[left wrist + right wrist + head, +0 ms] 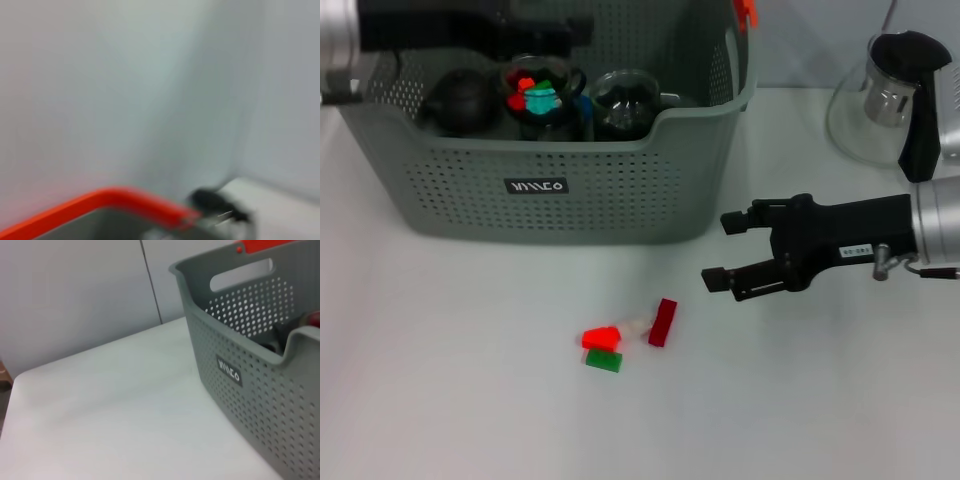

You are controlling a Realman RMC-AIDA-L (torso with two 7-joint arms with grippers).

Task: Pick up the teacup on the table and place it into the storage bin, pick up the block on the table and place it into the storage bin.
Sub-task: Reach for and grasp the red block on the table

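Right gripper (pixel 718 250) jaws wide, empty, right of the blocks. Dark red block (pixel 663 322) looks light and rigid; pinch its long flat sides. Left gripper far over the storage bin (pixel 570 215); jaw state can't tell.

Bright even light; soft shadows on table (pixel 470 400); left wrist view heavily blurred.
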